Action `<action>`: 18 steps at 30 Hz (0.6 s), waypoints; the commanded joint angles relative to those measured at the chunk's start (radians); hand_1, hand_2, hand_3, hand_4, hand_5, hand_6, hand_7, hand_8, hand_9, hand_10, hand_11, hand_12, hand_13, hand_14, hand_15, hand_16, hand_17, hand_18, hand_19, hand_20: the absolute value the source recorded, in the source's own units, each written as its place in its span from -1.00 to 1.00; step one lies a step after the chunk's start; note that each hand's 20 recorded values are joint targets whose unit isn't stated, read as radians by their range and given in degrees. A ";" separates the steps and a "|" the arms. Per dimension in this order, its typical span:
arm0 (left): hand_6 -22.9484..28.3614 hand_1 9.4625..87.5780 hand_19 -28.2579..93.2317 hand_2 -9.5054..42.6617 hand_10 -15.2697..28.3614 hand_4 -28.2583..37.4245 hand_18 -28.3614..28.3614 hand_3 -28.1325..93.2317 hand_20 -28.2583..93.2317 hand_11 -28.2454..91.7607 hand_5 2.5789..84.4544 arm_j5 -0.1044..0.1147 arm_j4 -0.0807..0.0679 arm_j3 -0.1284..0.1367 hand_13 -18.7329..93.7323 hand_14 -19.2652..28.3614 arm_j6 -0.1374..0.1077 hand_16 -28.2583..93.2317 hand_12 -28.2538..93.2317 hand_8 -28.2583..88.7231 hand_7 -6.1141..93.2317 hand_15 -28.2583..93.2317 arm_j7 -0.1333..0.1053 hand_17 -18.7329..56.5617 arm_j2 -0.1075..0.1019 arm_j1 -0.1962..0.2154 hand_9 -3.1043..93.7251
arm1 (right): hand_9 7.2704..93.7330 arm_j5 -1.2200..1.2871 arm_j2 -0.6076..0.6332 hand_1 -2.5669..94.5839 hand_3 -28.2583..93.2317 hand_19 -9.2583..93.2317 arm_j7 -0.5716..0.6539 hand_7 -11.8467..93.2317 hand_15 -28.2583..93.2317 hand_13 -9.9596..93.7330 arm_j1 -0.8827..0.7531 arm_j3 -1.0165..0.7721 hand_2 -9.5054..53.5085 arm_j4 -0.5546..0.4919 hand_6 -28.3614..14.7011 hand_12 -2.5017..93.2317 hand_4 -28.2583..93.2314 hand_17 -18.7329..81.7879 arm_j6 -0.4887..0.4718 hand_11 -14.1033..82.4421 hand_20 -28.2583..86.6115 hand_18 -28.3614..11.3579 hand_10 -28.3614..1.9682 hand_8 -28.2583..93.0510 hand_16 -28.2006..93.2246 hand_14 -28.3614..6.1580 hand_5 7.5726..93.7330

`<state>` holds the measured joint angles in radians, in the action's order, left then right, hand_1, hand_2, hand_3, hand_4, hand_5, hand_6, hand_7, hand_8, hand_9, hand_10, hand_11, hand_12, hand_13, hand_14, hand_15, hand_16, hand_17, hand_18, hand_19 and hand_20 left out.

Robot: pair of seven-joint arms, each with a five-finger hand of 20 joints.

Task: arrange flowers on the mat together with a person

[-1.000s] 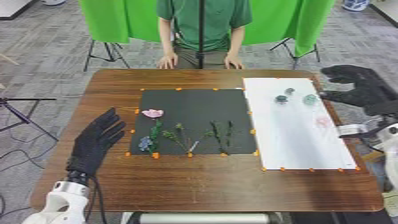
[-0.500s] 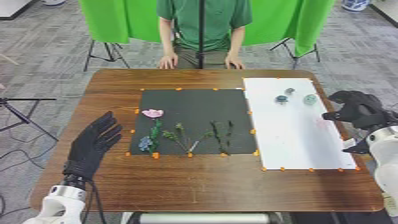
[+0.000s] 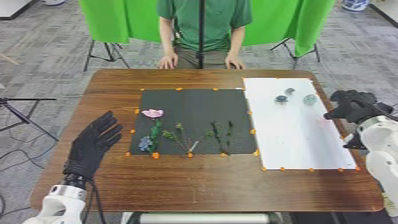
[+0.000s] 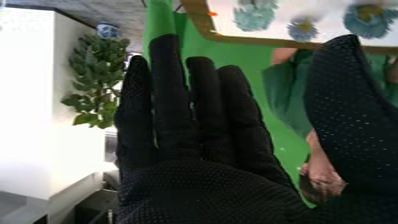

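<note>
Plainly empty, the right hand (image 3: 357, 107) has its fingers straight at the right edge of the white mat (image 3: 302, 145), near 3 blue-green flower heads (image 3: 310, 100). Left of the black mat (image 3: 187, 102), which bears a pink flower (image 3: 153, 113), a blue flower (image 3: 145, 144) and green stems (image 3: 218, 136), the left hand (image 3: 87, 149) is likewise unclenched.

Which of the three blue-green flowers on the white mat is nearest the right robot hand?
The palest flower, near the right edge of the white mat; the two darker flowers lie farther left.
</note>
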<state>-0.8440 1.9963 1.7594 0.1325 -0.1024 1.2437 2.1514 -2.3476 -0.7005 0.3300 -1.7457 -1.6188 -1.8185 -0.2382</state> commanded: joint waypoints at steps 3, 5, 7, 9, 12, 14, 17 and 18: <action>0.06 -0.61 0.20 -0.71 0.23 -1.00 0.76 0.61 -0.47 -0.13 -0.30 0.000 -0.007 -0.005 -0.28 0.40 0.007 -0.56 -0.32 -0.69 -0.50 -0.16 0.005 -0.75 -0.004 0.007 -0.48 | -0.04 -0.028 0.015 -0.26 0.84 0.28 -0.004 -0.21 0.00 0.27 -0.018 0.016 -1.00 0.034 0.13 -0.53 -1.00 -0.25 -0.014 -0.08 -0.13 -0.30 0.21 -0.80 -0.27 0.28 -0.19; 0.06 -0.61 0.19 -0.71 0.23 -1.00 0.76 0.61 -0.47 -0.13 -0.30 0.001 -0.008 -0.006 -0.28 0.40 0.007 -0.56 -0.32 -0.69 -0.50 -0.16 0.006 -0.75 -0.005 0.007 -0.48 | -0.02 -0.032 0.016 -0.25 0.85 0.28 -0.009 -0.19 0.03 0.30 -0.012 0.027 -1.00 0.043 0.15 -0.53 -1.00 -0.24 -0.006 -0.06 -0.13 -0.29 0.21 -0.80 -0.26 0.30 -0.18; 0.06 -0.61 0.19 -0.71 0.23 -1.00 0.76 0.61 -0.47 -0.13 -0.30 0.000 -0.011 -0.008 -0.28 0.40 0.011 -0.56 -0.32 -0.69 -0.50 -0.16 0.010 -0.76 -0.005 0.002 -0.48 | -0.01 -0.032 0.019 -0.24 0.84 0.29 -0.006 -0.19 0.05 0.32 -0.012 0.039 -1.00 0.051 0.15 -0.52 -1.00 -0.24 0.023 -0.04 -0.13 -0.29 0.21 -0.81 -0.26 0.31 -0.17; 0.06 -0.62 0.20 -0.71 0.23 -1.00 0.76 0.61 -0.47 -0.13 -0.30 0.000 -0.012 -0.009 -0.28 0.39 0.013 -0.56 -0.32 -0.69 -0.50 -0.16 0.011 -0.75 -0.007 0.001 -0.48 | 0.00 -0.030 0.019 -0.24 0.84 0.31 -0.008 -0.19 0.07 0.33 -0.004 0.048 -1.00 0.055 0.15 -0.53 -1.00 -0.24 0.025 -0.04 -0.12 -0.30 0.20 -0.81 -0.26 0.33 -0.17; 0.06 -0.61 0.19 -0.71 0.23 -1.00 0.76 0.61 -0.47 -0.13 -0.30 0.000 -0.013 -0.010 -0.28 0.40 0.011 -0.56 -0.32 -0.69 -0.50 -0.16 0.010 -0.76 -0.009 0.000 -0.48 | 0.00 -0.033 0.020 -0.24 0.84 0.32 -0.008 -0.19 0.08 0.33 0.010 0.067 -1.00 0.063 0.15 -0.53 -1.00 -0.24 0.023 -0.04 -0.11 -0.30 0.20 -0.82 -0.26 0.33 -0.16; 0.06 -0.61 0.19 -0.71 0.22 -1.00 0.76 0.61 -0.47 -0.13 -0.30 0.000 -0.014 -0.010 -0.28 0.40 0.012 -0.56 -0.32 -0.69 -0.50 -0.16 0.012 -0.76 -0.010 -0.003 -0.48 | -0.07 -0.033 0.020 -0.25 0.84 0.32 -0.010 -0.20 0.09 0.32 0.019 0.079 -1.00 0.070 0.13 -0.54 -1.00 -0.24 0.036 -0.08 -0.11 -0.30 0.18 -0.82 -0.27 0.32 -0.19; 0.06 -0.62 0.20 -0.71 0.22 -1.00 0.76 0.61 -0.47 -0.13 -0.30 -0.002 -0.013 -0.007 -0.28 0.40 0.015 -0.56 -0.32 -0.69 -0.50 -0.16 0.014 -0.76 -0.004 -0.001 -0.48 | -0.25 -0.030 0.016 -0.27 0.86 0.33 -0.011 -0.21 0.18 0.29 0.039 0.099 -1.00 0.084 0.06 -0.55 -1.00 -0.26 0.025 -0.16 -0.11 -0.31 0.11 -0.81 -0.27 0.31 -0.26; 0.06 -0.62 0.20 -0.71 0.22 -1.00 0.76 0.61 -0.47 -0.13 -0.30 -0.002 -0.014 -0.006 -0.28 0.40 0.016 -0.56 -0.32 -0.69 -0.50 -0.16 0.016 -0.76 -0.004 -0.003 -0.48 | -0.28 -0.034 0.014 -0.27 0.86 0.34 -0.007 -0.22 0.21 0.28 0.047 0.105 -1.00 0.087 0.04 -0.56 -1.00 -0.26 0.010 -0.18 -0.11 -0.31 0.12 -0.81 -0.28 0.31 -0.27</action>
<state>-0.8438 1.9917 1.7539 0.1358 -0.1008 1.2370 2.1445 -2.3625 -0.6902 0.3247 -1.7370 -1.5434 -1.7538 -0.2217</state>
